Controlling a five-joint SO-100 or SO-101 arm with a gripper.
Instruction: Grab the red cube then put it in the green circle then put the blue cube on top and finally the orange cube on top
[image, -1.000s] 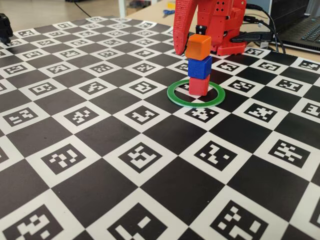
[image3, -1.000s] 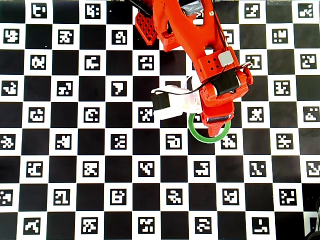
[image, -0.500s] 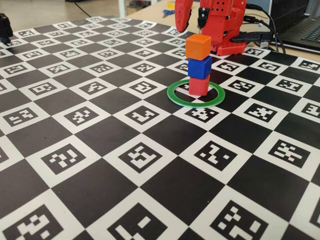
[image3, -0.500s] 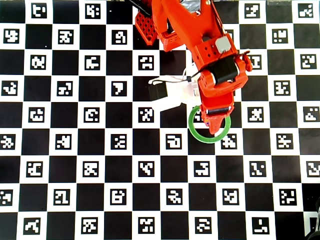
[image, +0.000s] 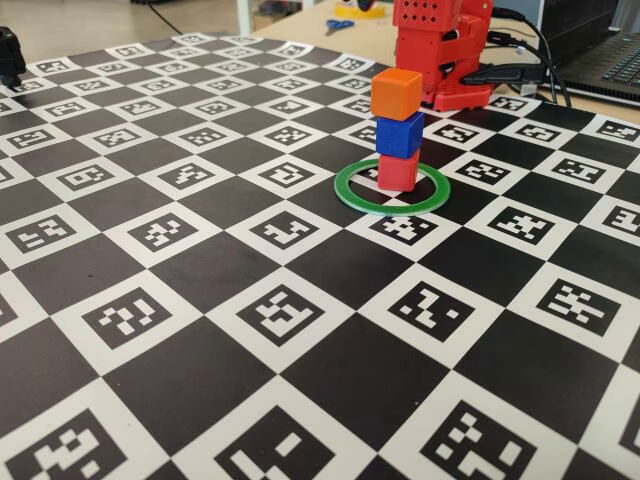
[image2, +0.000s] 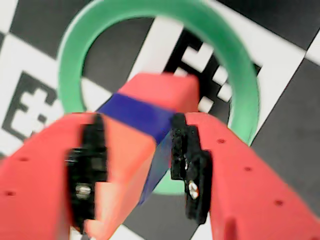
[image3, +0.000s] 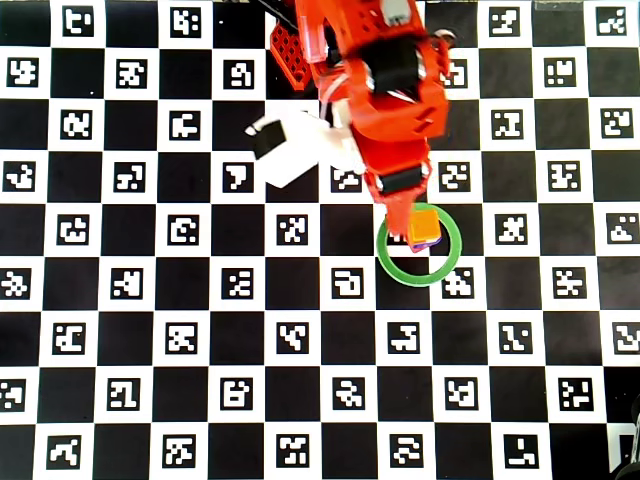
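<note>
This looks like a robotics lab or research workspace. The bench (image: 120, 330) is mostly covered by a printed black-and-white checkerboard whose white squares each carry a small coded marker (image: 280, 312) (the kind of pattern cameras use for calibration and tracking). In the fixed view, an open laptop (image: 605, 55) sits at the far right corner with dark cables (image: 520, 72) trailing past the base of a red 3D-printed robot arm (image: 440, 45). Blue-handled scissors (image: 338, 25) lie on a plain wooden surface behind, and a pale floor with a table leg shows beyond.
</note>
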